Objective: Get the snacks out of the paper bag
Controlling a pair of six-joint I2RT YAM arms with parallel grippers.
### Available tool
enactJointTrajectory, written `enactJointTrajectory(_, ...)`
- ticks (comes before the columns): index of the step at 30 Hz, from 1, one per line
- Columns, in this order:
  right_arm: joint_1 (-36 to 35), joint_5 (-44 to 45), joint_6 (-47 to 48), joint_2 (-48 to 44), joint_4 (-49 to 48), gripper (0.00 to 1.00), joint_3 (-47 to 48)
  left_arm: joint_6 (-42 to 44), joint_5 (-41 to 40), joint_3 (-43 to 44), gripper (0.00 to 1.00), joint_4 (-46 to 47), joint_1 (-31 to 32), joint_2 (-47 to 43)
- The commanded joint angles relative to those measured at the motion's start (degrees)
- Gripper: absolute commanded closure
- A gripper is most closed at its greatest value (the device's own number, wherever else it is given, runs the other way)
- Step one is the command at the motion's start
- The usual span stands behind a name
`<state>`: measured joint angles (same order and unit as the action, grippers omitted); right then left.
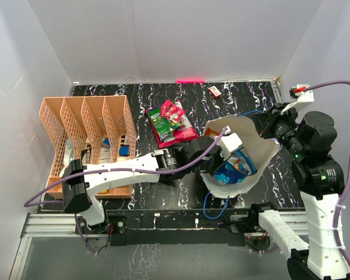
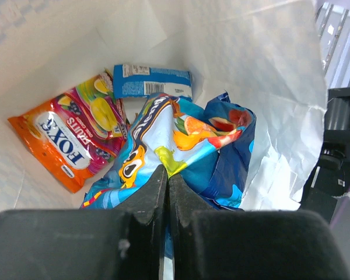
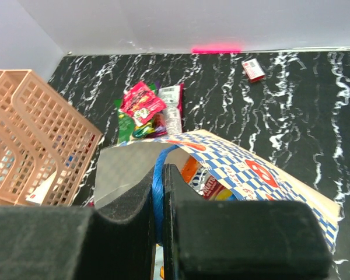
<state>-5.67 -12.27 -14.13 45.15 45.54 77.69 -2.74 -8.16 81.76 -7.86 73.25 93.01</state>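
Observation:
The paper bag (image 1: pixel 262 153) lies open on the table's right half, white inside, chequered outside (image 3: pixel 262 175). My left gripper (image 1: pixel 227 153) reaches into it and is shut (image 2: pixel 167 172) on a light-blue cartoon snack packet (image 2: pixel 181 131). Beside that lie an orange FOX'S packet (image 2: pixel 70 137) and a flat blue packet (image 2: pixel 153 80). My right gripper (image 1: pixel 267 125) is shut (image 3: pixel 159 169) on the bag's blue cord handle (image 3: pixel 158 192) at the rim. Several red, pink and green snacks (image 1: pixel 170 122) lie on the table left of the bag.
The peach lattice organizer (image 1: pixel 87 134) stands at the left and shows in the right wrist view (image 3: pixel 29 134). A small red-and-white box (image 1: pixel 215 91) lies near the back wall. The bag's other blue cord (image 1: pixel 213 207) loops toward the front edge.

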Motion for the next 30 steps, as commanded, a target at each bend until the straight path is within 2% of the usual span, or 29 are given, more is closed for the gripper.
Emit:
enactJointTrajectory(1, -0.22, -7.62, -1.24, 1.23, -6.69, 0.92, -2.21, 2.47, -3.56, 10.3, 1.0, 1.68, 0.16, -2.65)
enactJointTrajectory(5, -0.17, -8.18, -2.11, 0.68, -7.59, 0.92, -5.04, 4.05, -4.05, 15.9, 1.0, 0.46, 0.21, -1.19)
enactJointTrajectory(10, -0.24, -0.6, -2.71, -0.94, -8.86, 0.92, -6.73, 4.05, -5.36, 26.93, 1.0, -5.94, 0.19, 1.92)
enactJointTrajectory(13, -0.2, 2.7, -3.49, -1.62, -10.86, 0.92, -7.95, 3.63, -5.19, 30.48, 1.0, -7.24, 0.15, 1.99)
enactJointTrajectory(21, -0.21, -6.89, -4.61, 1.24, -12.77, 0.92, -7.95, 4.68, -6.14, 34.77, 1.0, -7.96, 0.15, 3.07)
enactJointTrajectory(24, -0.21, -1.63, -5.2, 0.92, -12.53, 0.92, -8.16, 5.22, -6.38, 36.77, 1.0, -8.52, 0.17, 2.92)
enactJointTrajectory(25, -0.23, 5.57, -5.51, 0.57, -11.75, 0.92, -7.85, 5.45, -7.38, 39.86, 1.0, -10.9, 0.16, 2.95)
enactJointTrajectory(30, -0.22, 18.47, -6.76, 1.35, -10.19, 0.92, -7.2, 5.55, -10.38, 45.57, 1.0, -16.1, 0.17, 1.86)
